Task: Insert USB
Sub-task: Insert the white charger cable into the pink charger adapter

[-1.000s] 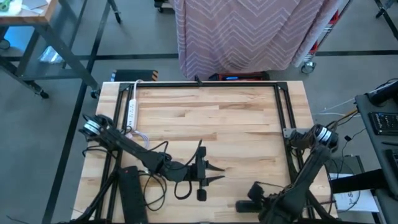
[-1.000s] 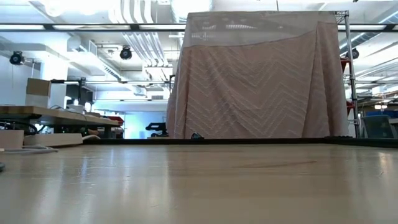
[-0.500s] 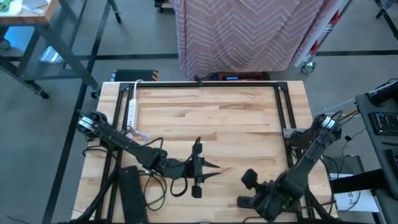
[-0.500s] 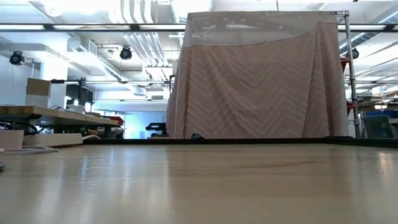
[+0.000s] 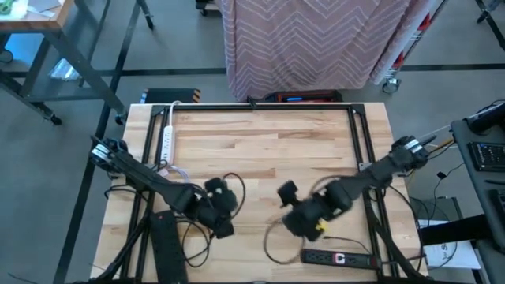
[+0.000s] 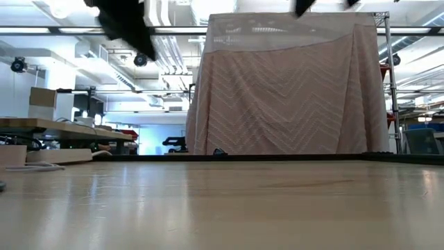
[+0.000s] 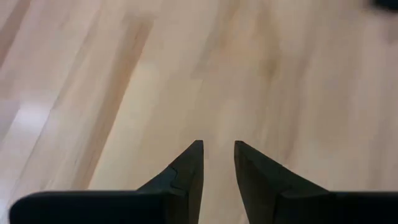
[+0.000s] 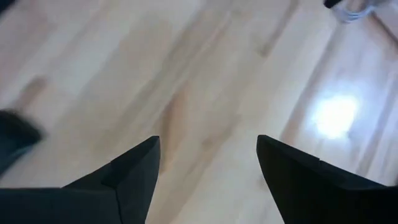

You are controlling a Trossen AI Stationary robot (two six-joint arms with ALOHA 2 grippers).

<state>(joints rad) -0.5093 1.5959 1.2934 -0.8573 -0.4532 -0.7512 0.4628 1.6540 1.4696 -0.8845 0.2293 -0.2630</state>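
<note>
Left gripper (image 7: 217, 146): moved a short way left, still near table (image 5: 260, 150) centre; fingers narrow gap apart, nothing between.
Right gripper (image 8: 208, 142): a second ago folded at 5 o'clock edge, now reached in near centre; fingers wide apart, empty.
Black power strip (image 5: 335, 257) now uncovered at 5 o'clock, cable (image 5: 272, 241) looping beside it.
USB plug: cannot tell where.

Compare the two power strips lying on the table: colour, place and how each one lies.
The white power strip lies at the table's far left, running front to back beside the black frame rail; the black power strip lies at the near right edge, running left to right. The black one has a red switch; none shows on the white. Both are long and narrow.
</note>
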